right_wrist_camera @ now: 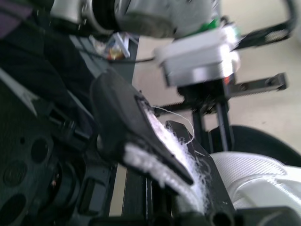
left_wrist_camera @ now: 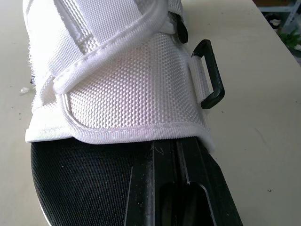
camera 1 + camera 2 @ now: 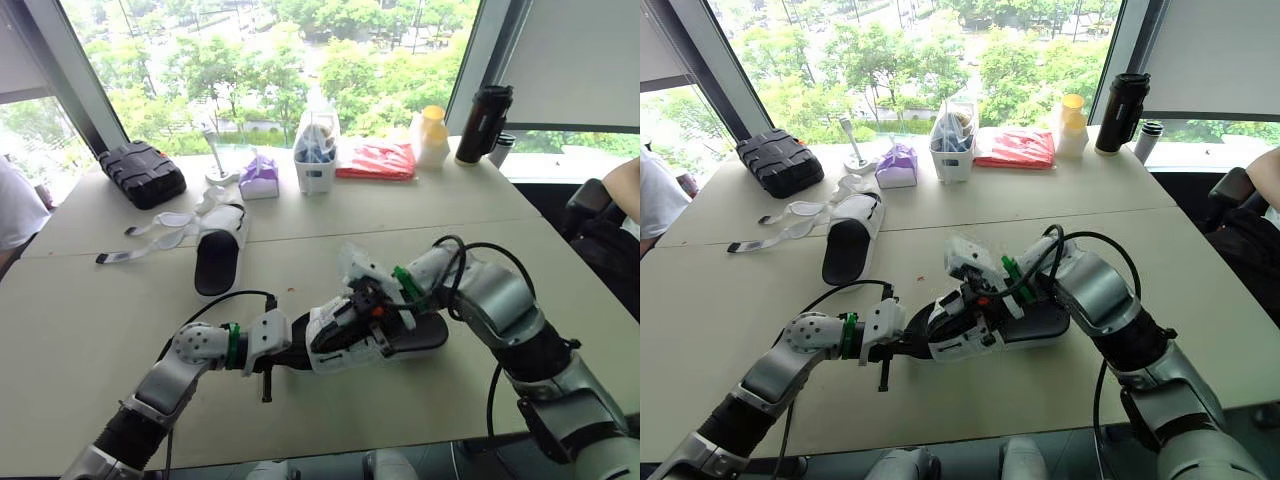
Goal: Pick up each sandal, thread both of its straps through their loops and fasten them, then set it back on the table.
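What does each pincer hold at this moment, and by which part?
The left pincer is shut inside the sandal, under its white upper. The right pincer pinches a white strap of the same sandal.

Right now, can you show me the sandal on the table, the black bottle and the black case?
Sandal on the table [image 3: 216, 266]: left eye view, its black footbed.
Black bottle [image 3: 483, 125]: left eye view, middle of its body.
Black case [image 3: 142, 172]: left eye view, its ridged top.

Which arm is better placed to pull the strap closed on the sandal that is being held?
Right. The right gripper pinches the strap end just over the sandal; the left gripper is inside the sandal under its white upper and merely steadies it.
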{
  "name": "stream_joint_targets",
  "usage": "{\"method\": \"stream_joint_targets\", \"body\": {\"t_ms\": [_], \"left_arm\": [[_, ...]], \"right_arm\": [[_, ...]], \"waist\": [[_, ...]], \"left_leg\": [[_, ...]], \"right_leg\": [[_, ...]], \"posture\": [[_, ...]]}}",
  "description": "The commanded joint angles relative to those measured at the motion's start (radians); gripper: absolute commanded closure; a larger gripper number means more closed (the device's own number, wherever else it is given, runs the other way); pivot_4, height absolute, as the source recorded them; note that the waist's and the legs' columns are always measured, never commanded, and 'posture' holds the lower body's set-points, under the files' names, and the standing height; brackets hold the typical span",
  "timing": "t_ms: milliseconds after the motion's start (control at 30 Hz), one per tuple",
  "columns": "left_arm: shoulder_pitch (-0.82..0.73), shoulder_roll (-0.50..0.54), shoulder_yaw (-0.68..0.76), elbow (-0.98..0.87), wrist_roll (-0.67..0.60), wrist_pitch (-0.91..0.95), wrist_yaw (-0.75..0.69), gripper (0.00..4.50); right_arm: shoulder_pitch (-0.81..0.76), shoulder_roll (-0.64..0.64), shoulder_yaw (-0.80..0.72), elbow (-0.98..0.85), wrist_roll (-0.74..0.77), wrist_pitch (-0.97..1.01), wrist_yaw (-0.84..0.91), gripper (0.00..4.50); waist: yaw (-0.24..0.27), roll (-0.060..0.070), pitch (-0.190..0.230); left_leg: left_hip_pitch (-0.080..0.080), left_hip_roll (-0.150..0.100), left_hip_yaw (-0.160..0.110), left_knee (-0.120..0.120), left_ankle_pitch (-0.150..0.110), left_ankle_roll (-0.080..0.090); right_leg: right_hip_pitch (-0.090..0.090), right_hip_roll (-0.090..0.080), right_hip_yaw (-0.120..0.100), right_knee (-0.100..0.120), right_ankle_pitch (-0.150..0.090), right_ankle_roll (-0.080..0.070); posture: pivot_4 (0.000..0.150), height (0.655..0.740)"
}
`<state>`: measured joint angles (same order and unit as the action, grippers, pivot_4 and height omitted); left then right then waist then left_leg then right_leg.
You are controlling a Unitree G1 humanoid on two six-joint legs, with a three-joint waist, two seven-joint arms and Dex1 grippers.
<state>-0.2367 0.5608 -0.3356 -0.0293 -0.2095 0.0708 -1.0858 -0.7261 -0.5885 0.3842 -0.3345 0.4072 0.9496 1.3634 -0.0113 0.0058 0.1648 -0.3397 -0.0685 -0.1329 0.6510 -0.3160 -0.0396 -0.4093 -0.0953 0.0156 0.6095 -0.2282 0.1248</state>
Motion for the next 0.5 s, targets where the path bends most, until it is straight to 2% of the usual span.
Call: {"method": "stream_joint_targets", "body": {"t_ms": [33, 133, 267, 400, 500], "left_arm": [[0.045, 0.021, -0.048, 0.122, 0.075, 0.099, 0.012, 4.50], [0.046, 0.023, -0.045, 0.120, 0.070, 0.107, 0.013, 4.50], [0.057, 0.027, -0.044, 0.105, 0.064, 0.122, 0.017, 4.50], [0.071, 0.033, -0.047, 0.086, 0.061, 0.133, 0.018, 4.50], [0.087, 0.038, -0.047, 0.069, 0.061, 0.139, 0.023, 4.50]], "right_arm": [[0.021, -0.020, 0.006, -0.085, 0.002, -0.108, -0.007, 4.41], [0.060, -0.023, 0.031, -0.108, -0.043, -0.225, -0.036, 4.41], [0.147, -0.027, 0.111, -0.085, -0.245, -0.586, -0.117, 4.41], [0.195, -0.044, 0.140, -0.038, -0.319, -0.790, -0.104, 4.41], [0.230, -0.086, 0.176, 0.018, -0.390, -0.949, -0.077, 3.59]], "waist": [[0.000, 0.000, 0.000], [0.001, -0.002, 0.000], [0.001, -0.004, 0.000], [0.000, -0.005, 0.000], [0.001, -0.006, 0.000]], "left_leg": [[0.000, 0.000, 0.000, 0.000, 0.000, 0.000], [0.000, 0.000, -0.001, -0.001, 0.000, 0.000], [0.000, 0.000, -0.001, -0.001, 0.000, 0.000], [0.000, 0.000, -0.001, -0.001, 0.000, 0.000], [0.000, 0.000, -0.001, -0.002, 0.000, 0.000]], "right_leg": [[0.000, 0.000, 0.000, 0.000, 0.000, 0.000], [0.000, 0.000, 0.000, 0.000, 0.000, 0.001], [0.000, 0.000, -0.001, 0.000, -0.001, 0.001], [0.000, 0.000, 0.000, 0.000, -0.001, 0.001], [0.000, 0.000, 0.000, 0.000, -0.001, 0.001]], "posture": [[0.150, 0.7400], [0.150, 0.7400], [0.150, 0.7400], [0.150, 0.7400], [0.150, 0.7400]]}}
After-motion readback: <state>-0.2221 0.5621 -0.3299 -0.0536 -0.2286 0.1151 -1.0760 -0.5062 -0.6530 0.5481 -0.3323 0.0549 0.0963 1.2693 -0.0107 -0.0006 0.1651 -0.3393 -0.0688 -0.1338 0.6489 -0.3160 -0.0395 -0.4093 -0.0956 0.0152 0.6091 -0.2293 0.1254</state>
